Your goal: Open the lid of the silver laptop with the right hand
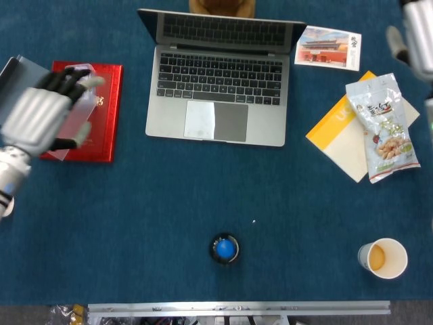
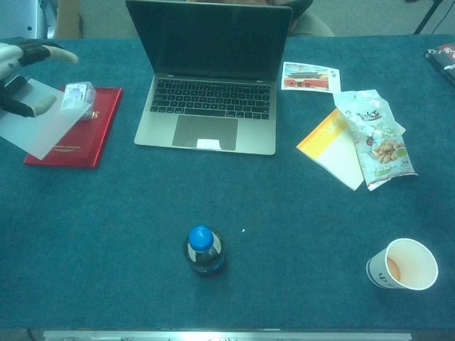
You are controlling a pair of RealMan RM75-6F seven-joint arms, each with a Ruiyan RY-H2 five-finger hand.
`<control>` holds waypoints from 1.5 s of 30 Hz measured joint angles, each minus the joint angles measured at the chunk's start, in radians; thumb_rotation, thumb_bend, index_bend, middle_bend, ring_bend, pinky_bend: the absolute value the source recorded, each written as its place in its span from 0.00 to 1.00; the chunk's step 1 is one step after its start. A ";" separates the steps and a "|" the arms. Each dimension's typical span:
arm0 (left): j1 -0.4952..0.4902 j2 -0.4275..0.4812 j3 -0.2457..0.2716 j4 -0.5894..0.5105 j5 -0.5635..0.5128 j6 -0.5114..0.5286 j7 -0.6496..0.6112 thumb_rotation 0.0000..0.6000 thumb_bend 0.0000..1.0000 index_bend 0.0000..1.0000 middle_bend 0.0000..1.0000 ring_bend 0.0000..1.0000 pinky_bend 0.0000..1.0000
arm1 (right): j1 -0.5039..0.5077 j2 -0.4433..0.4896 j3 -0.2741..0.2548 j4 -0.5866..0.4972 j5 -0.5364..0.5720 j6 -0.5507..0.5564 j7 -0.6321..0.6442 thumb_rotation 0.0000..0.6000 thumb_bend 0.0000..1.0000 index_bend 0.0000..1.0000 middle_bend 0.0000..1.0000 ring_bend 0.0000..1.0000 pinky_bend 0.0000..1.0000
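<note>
The silver laptop [image 1: 216, 88] stands at the back middle of the table with its lid [image 2: 210, 39] raised and the dark screen facing me. Keyboard and trackpad are exposed. Only a grey piece of my right hand [image 1: 416, 30] shows at the right edge of the head view; the rest of it is outside both views. My left hand [image 1: 37, 118] hovers at the far left over the red book, fingers spread, holding nothing. The left hand [image 2: 25, 57] appears at the left edge in the chest view too.
A red book [image 1: 95, 115] with a small plastic box [image 2: 77, 99] and a translucent sheet [image 2: 35, 124] lies left of the laptop. A postcard [image 1: 328, 47], yellow booklet [image 1: 338, 139] and snack bag [image 1: 382, 125] lie to the right. A blue-capped bottle [image 1: 224, 249] and paper cup [image 1: 383, 258] stand near the front.
</note>
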 measured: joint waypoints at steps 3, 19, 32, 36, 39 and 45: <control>0.046 0.031 -0.005 -0.012 -0.016 0.056 0.001 0.83 0.44 0.14 0.11 0.07 0.11 | -0.056 0.036 -0.032 -0.023 -0.022 0.028 0.040 1.00 0.29 0.07 0.18 0.00 0.00; 0.271 0.093 -0.005 -0.060 -0.015 0.320 -0.035 0.83 0.44 0.16 0.12 0.07 0.11 | -0.308 0.121 -0.154 -0.066 -0.170 0.186 0.245 1.00 0.29 0.08 0.19 0.00 0.00; 0.406 0.116 0.044 -0.131 0.039 0.420 0.006 0.83 0.44 0.16 0.13 0.07 0.11 | -0.453 0.137 -0.198 -0.048 -0.236 0.257 0.361 1.00 0.29 0.08 0.19 0.00 0.00; 0.425 0.123 0.039 -0.145 0.045 0.438 0.015 0.83 0.44 0.16 0.13 0.07 0.11 | -0.475 0.139 -0.197 -0.030 -0.254 0.260 0.382 1.00 0.29 0.08 0.19 0.00 0.00; 0.435 0.126 0.035 -0.155 0.053 0.444 0.022 0.83 0.44 0.16 0.13 0.07 0.11 | -0.487 0.145 -0.190 -0.025 -0.260 0.257 0.393 1.00 0.29 0.08 0.19 0.00 0.00; 0.446 0.125 0.028 -0.161 0.070 0.443 0.025 0.83 0.44 0.16 0.13 0.07 0.11 | -0.504 0.157 -0.181 -0.030 -0.279 0.253 0.406 1.00 0.29 0.08 0.19 0.00 0.00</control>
